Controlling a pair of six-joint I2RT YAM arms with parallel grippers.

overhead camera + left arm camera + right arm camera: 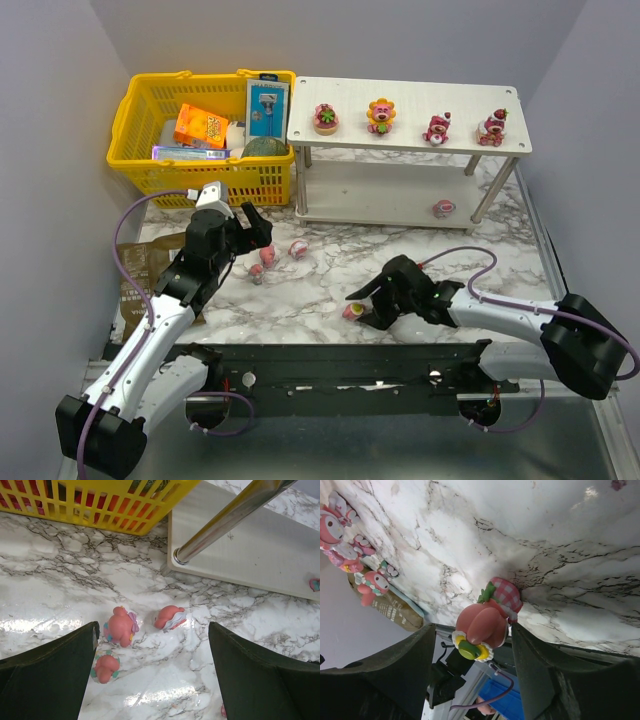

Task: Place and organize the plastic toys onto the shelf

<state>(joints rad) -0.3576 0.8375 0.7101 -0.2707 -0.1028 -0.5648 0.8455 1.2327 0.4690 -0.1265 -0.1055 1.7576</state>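
Observation:
The white two-tier shelf (410, 140) stands at the back right. Several pink toys stand on its top tier, among them a yellow-petal one (380, 115), and one toy (443, 208) lies on the lower tier. Three toys lie on the marble: (267, 256), (298, 249), (256, 274). My left gripper (255, 228) is open and empty high above the table; the three toys show in its wrist view (120, 626), (170, 617), (105, 667). My right gripper (365, 305) is open, and its fingers flank a pink toy (487, 620) with a checked hat lying near the table's front edge.
A yellow mesh basket (140, 160) with an orange box (200, 126) and other packs stands at the back left. A brown packet (135, 275) lies at the left edge. A silver shelf leg (225, 517) stands just beyond the left gripper. The black arm rail (340, 365) runs along the front.

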